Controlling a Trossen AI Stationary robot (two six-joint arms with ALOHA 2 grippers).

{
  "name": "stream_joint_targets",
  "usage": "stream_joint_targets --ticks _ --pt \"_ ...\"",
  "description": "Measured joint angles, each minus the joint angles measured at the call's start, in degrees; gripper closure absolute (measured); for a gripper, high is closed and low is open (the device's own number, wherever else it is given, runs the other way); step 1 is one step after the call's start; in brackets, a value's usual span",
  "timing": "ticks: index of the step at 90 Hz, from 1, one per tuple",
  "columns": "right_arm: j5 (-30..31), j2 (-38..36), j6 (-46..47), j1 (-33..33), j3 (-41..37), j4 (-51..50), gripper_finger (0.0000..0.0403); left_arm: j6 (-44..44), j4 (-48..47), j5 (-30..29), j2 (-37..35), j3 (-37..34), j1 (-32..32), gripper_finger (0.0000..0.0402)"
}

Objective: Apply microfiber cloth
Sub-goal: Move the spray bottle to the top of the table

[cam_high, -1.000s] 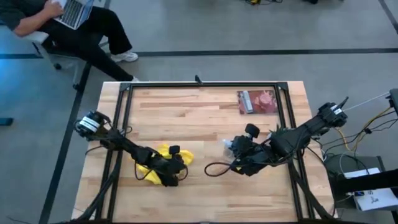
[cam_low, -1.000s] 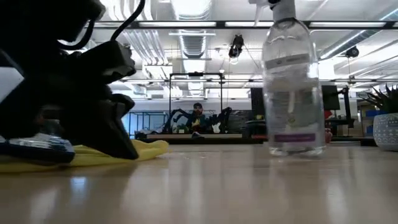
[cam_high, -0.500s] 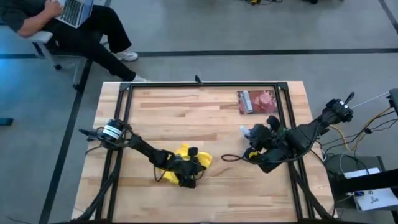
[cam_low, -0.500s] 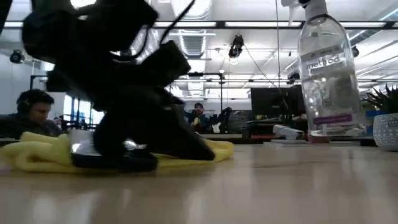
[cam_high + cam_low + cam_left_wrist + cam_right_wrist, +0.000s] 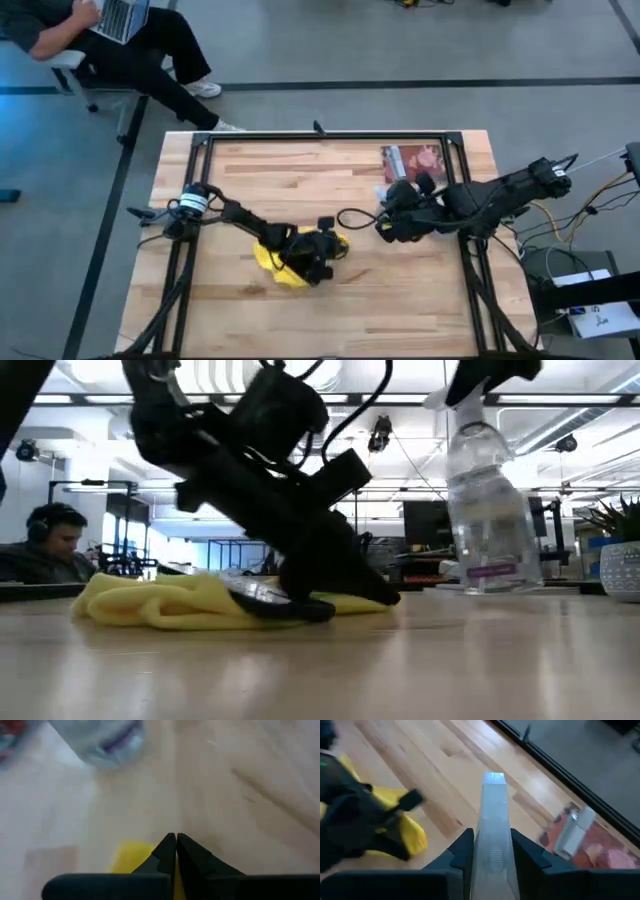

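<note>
The bright yellow microfiber cloth point(image 5: 271, 262) lies bunched on the wooden table, left of the middle. My left gripper point(image 5: 328, 266) is low over its right end, shut, and slants down onto it point(image 5: 300, 560). In the low view a dark flat thing point(image 5: 288, 609) shows at the cloth's near edge under the gripper. My right gripper point(image 5: 387, 214) is right of the middle, shut on the clear spray bottle point(image 5: 488, 510). My left gripper's shut fingers point(image 5: 167, 851) lie on the cloth's right end point(image 5: 131, 860), slanting down toward the table's right. A strip of yellow shows between them; the gripper hides whether they pinch a fold. The cloth rests on the table, slack. My right gripper holds the spray bottle by its top, at the spray head point(image 5: 493, 795), pinched between the two fingers point(image 5: 462, 851) from above. The bottle hangs below, tilted. Whether its base point(image 5: 500, 586) touches the table I cannot tell.
A reddish flat package point(image 5: 414, 163) lies at the far right of the table. A black frame point(image 5: 320, 136) runs along the table's far edge and sides. A seated person point(image 5: 120, 40) is beyond the far left corner. Bare wood lies along the near edge.
My left gripper has gone toward the table's right edge, and the cloth has slid along the table with it. My right gripper has carried the spray bottle toward the far edge, and the bottle now tilts.
</note>
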Motion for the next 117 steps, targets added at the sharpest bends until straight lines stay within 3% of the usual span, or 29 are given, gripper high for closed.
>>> stream_joint_targets --ticks 16,47,84,101,117 --pt "0.94 -0.24 -2.81 -3.32 -0.16 -0.07 0.0328 2.14 -2.11 0.11 -4.38 -0.08 1.12 0.0402" --pt "-2.56 0.38 -3.27 -9.15 -2.19 3.29 0.0328 -0.97 -25.99 -0.02 -21.90 -3.94 0.40 0.0402" --pt "-9.05 0.95 -15.74 -18.29 -2.55 13.04 0.0328 -8.41 -9.20 -0.38 -39.46 -27.68 -1.69 0.0401" --pt "-12.26 0.69 -18.56 -21.75 -2.62 15.86 0.0328 -10.84 -5.22 -0.59 -43.47 -33.71 -6.68 0.0401" --pt "-14.37 0.73 -18.91 -23.58 -2.62 15.58 0.0328 -11.36 -1.13 -5.19 -43.12 -36.67 -11.82 0.0401"
